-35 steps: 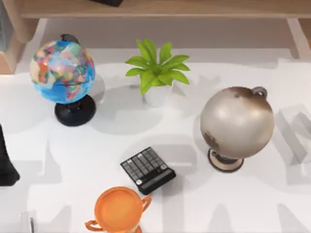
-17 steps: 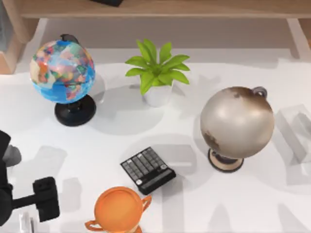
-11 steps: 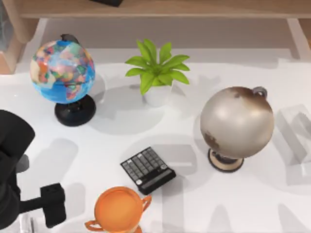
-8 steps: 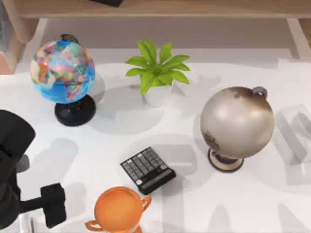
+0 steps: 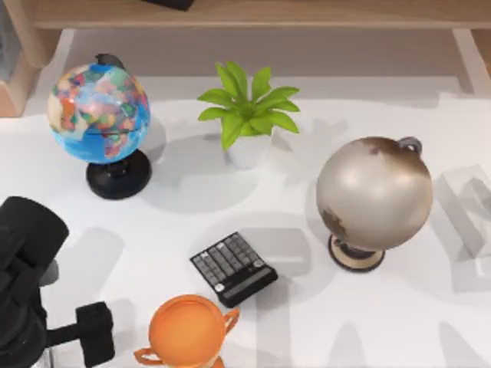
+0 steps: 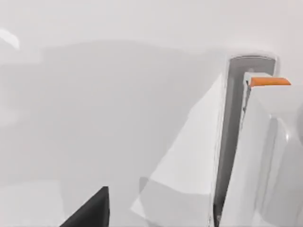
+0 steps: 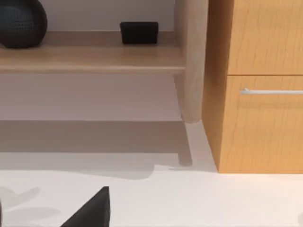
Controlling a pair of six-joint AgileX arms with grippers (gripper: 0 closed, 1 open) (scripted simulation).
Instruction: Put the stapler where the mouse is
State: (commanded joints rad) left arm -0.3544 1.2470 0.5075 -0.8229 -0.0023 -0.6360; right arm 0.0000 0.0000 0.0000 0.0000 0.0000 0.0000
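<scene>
At the table's (image 5: 153, 253) 7 o'clock corner, the black left arm (image 5: 27, 291) is hanging over the white surface with the left gripper (image 5: 34, 341) pointing down; whether its pincer is apart or together cannot be told. The left wrist view is giving what the top view is hiding: the stapler (image 6: 246, 151), a glossy white wedge with a grey channel and a small orange tab, is lying flat on the table just below that gripper. The right wrist view is looking off the table at a wooden shelf (image 7: 90, 59) and a wood-grain drawer (image 7: 265, 118) with a metal bar handle, a black wedge of the right gripper (image 7: 90, 213) is edging in, state impossible to tell. From above, a colourful globe (image 5: 98, 111) is standing at 10 o'clock, a leafy plant (image 5: 247, 107) at 12, a dull metallic globe (image 5: 374, 193) at 3, a shiny orange cup (image 5: 186, 331) at 6. Near centre a black calculator (image 5: 233, 268) is lying tilted, its key markings too small to read.
</scene>
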